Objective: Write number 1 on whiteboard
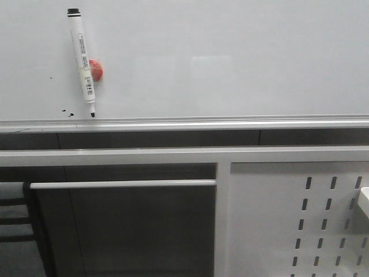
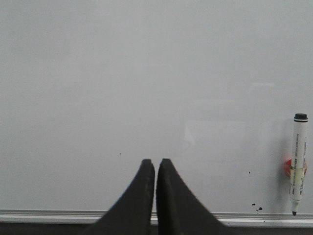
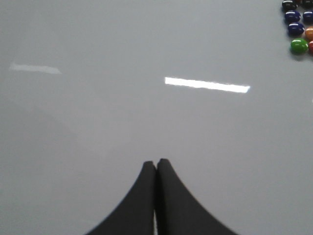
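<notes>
Both claws are pinched together and hold nothing: the left claw [image 2: 155, 169] and the right claw [image 3: 156, 169] face the whiteboard [image 1: 230, 63]. On the board, a marker [image 1: 82, 60] hangs nearly straight up and down, cap up, tip down by the silver rail [image 1: 230, 123]. No number 1 shows.

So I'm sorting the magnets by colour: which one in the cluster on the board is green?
The green magnet, lowest in the right wrist view's corner cluster; the blue magnets and the orange magnet sit beside it.
</notes>
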Tool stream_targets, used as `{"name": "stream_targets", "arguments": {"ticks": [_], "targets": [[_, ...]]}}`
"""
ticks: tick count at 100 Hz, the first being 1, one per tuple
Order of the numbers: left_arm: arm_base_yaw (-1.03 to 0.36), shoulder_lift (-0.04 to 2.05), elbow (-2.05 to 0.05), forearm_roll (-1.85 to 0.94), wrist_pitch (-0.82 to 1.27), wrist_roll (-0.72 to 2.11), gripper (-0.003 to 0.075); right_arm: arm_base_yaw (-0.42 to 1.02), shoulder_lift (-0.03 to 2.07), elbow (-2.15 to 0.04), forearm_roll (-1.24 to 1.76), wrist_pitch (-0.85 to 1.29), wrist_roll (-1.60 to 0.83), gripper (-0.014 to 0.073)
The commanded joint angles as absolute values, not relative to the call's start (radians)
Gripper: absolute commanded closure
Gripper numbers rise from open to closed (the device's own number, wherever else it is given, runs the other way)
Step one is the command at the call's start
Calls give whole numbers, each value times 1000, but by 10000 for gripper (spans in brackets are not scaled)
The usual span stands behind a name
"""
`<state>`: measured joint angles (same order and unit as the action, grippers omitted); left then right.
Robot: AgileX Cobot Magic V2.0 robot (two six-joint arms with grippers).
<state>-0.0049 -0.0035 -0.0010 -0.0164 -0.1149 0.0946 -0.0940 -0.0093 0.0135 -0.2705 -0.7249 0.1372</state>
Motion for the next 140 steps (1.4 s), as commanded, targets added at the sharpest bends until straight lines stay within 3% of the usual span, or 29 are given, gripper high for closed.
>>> {"name": "stream_targets", "arguments": {"ticks": [1,12,34,47,62,77,87,115,140], "targets": [[-4,-34,23,-46,-202,87,741,-93,-30,21,-265,-784,258,662],[-4,-34,23,-130,-266,87,741,-93,-30,21,-263,-690,372,662],[-4,-34,23,-143,-329,87,741,-93,-30,21,-263,-464,377,662],[-4,-32,23,-149,-381,87,741,-93,-30,16,-265,-436,470,662],[-8,-8,-39,-130,-321,87,742,-93,-28,-56,-280,-342,540,662],[-11,50,-185,-69,-102,87,742,-92,-12,-215,-283,52,540,662],[-11,117,-269,-69,-6,87,742,-92,21,-294,-283,196,540,662],[-12,252,-362,-256,42,87,741,-92,211,-488,-239,716,525,662],[-24,323,-362,-285,86,94,741,-90,271,-529,170,673,140,662]]}}
